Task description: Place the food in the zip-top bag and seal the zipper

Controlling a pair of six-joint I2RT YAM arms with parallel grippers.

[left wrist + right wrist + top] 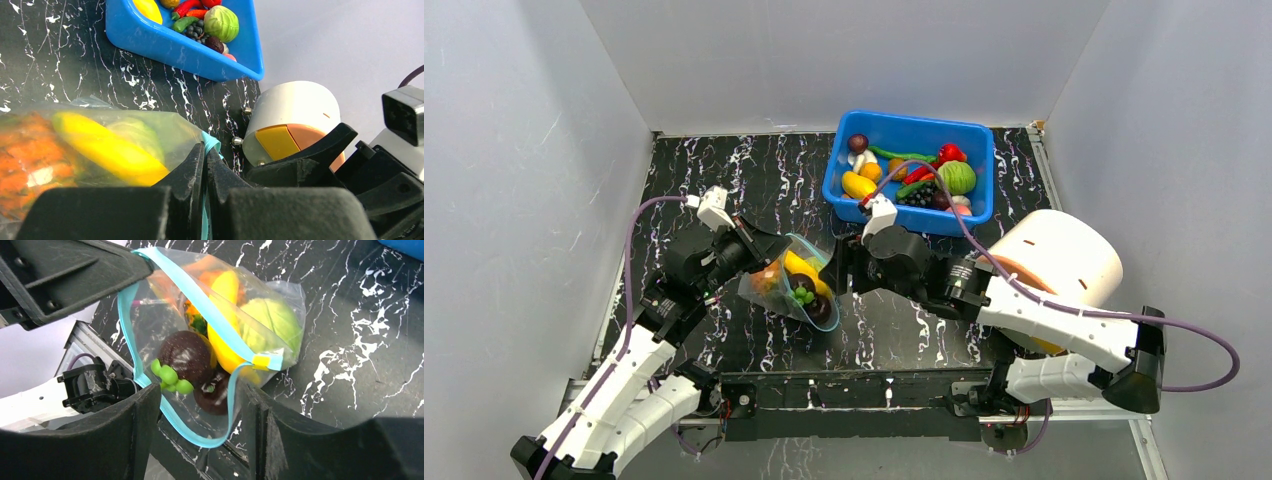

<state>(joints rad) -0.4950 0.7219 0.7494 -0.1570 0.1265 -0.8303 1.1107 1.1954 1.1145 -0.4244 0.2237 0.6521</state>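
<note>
The zip-top bag is held up off the table between my two grippers, its mouth gaping open. It holds food: a yellow banana, a green cabbage, dark purple fruits with a green top and orange pieces. My left gripper is shut on the teal-blue zipper at one corner of the mouth; it also shows in the top view. My right gripper is open, its jaws standing on either side of the zipper's open lower loop; it also shows in the top view.
A blue bin at the back right holds several more toy foods, with a green cabbage among them. A white cylinder with yellow and orange faces stands behind the right arm. White walls enclose the black marbled table.
</note>
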